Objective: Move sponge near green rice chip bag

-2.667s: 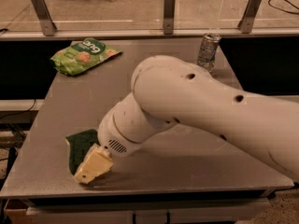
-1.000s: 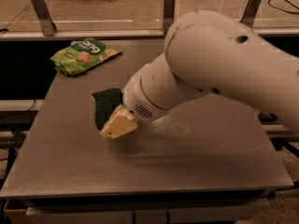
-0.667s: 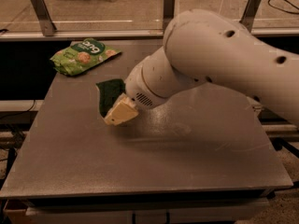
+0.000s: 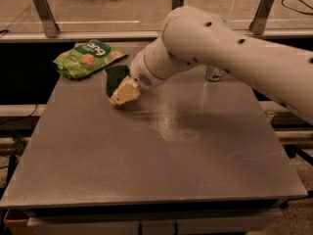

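The sponge (image 4: pixel 114 76), dark green on top, is held in my gripper (image 4: pixel 122 94) over the far left part of the grey table (image 4: pixel 171 175). The gripper's cream fingers (image 4: pixel 125 91) are shut on the sponge's lower end. The green rice chip bag (image 4: pixel 87 58), light green with a dark label and pictured crackers, lies at the table's far left corner. The sponge is just right of the bag's near edge, a short gap apart. My big white arm (image 4: pixel 220 48) reaches in from the right.
A metal can (image 4: pixel 213 73) stands at the far right of the table, mostly hidden behind my arm. A rail with grey posts (image 4: pixel 45 13) runs behind the table. The table's left edge is close to the bag.
The gripper has carried the sponge from the table's near left corner up and away to the far left, close to the chip bag. The bag and can have not moved.
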Controlling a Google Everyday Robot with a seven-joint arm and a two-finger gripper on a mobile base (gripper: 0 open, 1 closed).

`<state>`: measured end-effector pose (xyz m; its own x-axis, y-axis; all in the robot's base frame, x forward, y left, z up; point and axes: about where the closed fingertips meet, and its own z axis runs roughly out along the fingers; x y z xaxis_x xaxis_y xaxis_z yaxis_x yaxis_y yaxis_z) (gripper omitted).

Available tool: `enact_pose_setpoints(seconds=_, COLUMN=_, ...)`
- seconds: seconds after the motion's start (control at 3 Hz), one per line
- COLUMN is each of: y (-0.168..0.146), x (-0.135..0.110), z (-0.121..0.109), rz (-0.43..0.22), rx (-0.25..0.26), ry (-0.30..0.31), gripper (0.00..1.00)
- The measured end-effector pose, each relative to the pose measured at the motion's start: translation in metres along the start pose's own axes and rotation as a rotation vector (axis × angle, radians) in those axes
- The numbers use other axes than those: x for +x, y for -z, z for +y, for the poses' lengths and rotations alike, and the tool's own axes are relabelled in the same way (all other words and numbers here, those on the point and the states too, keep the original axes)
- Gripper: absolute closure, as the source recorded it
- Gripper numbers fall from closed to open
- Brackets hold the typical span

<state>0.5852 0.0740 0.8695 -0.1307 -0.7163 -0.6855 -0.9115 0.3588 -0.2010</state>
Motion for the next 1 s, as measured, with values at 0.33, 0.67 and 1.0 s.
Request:
enact_pose_setpoints(seconds=0.33, y=-0.031, x=-0.006, z=-0.039, rz=-0.017, rx=0.004, ry=-0.024, gripper=1.0)
enact_pose_setpoints(seconds=0.67, y=-0.059, x=-0.01, z=-0.069, rz=-0.015, rx=0.005, ry=-0.052, gripper=0.82)
enact_pose_setpoints(seconds=1.0, y=-0.072, x=-0.01, z=-0.087, rz=-0.011, rx=0.011, ry=-0.076, gripper=0.59)
